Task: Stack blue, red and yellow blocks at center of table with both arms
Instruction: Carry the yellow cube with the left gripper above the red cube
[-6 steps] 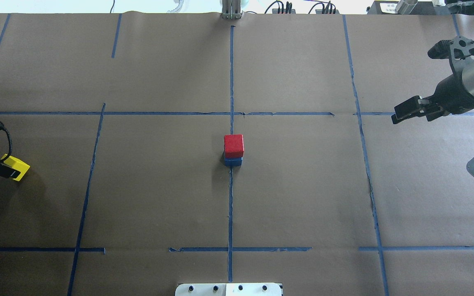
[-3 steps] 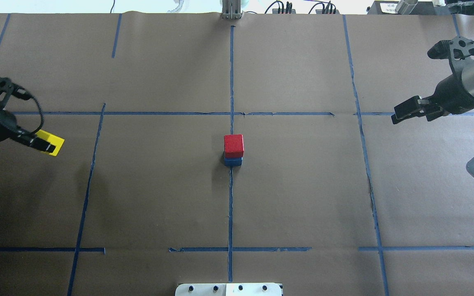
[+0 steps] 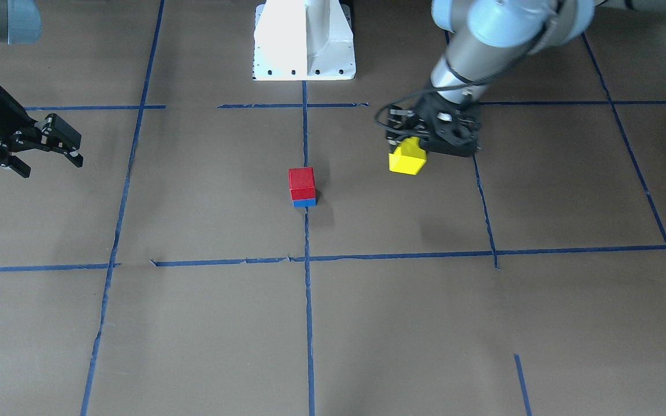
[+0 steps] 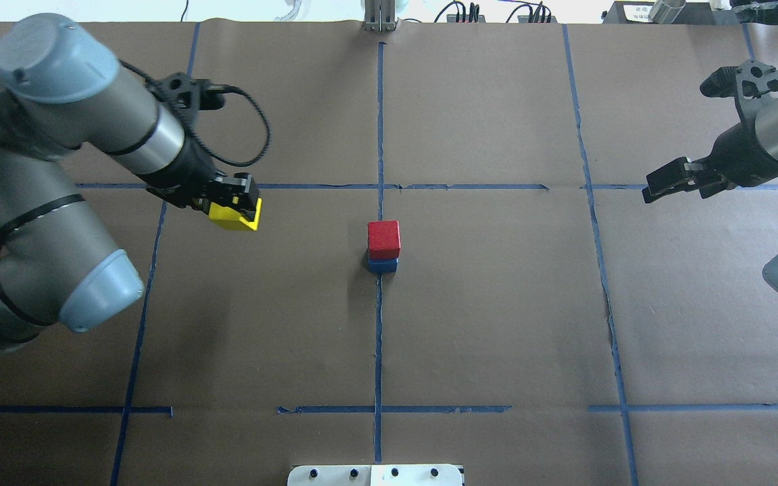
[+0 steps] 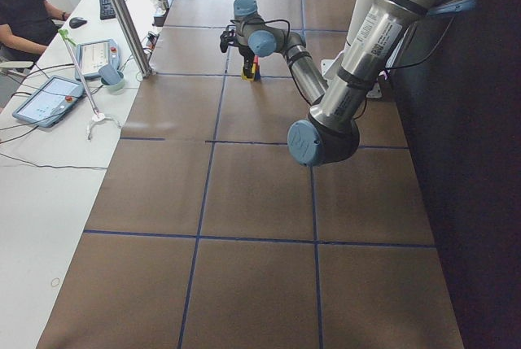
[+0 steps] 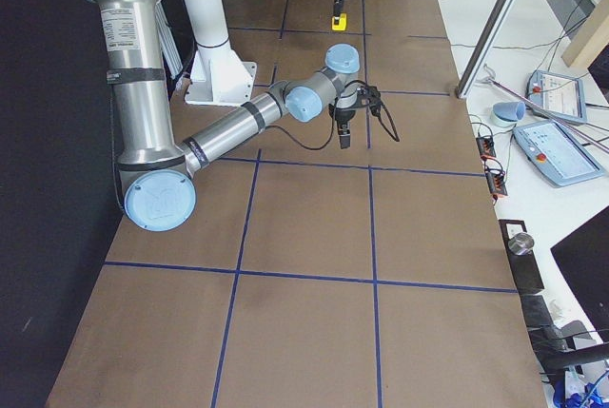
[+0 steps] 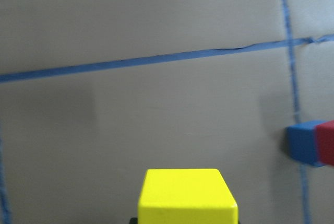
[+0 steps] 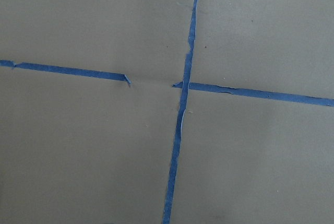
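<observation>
Two-thirds done, by the look of things: red block [image 4: 383, 237] sitting on blue block [image 4: 382, 265] on the center tape line, well apart from the left end effector [image 4: 240, 201] and off to its right in the overhead view.

Pinching the yellow block [image 4: 234, 217] between the fingers of that end effector, apparently lifted off the desk [image 4: 497, 324], judging by the shadow lying separately below. Carried far inward over the last second, from the extreme left edge of the overhead view to roughly midway toward the stack. Means the final block is on its way, leaving only alignment above red and a release.

Seen through the left wrist camera, stack just peeking in at the right edge, ahead of and beside the held block, so more travel to that side probably needed.

Right end effector [image 3: 50, 151] spread and holding nothing, parked well beyond the stack on the far side, unmoved over the same second.

No containers visible anywhere, hence no contents to report.
</observation>
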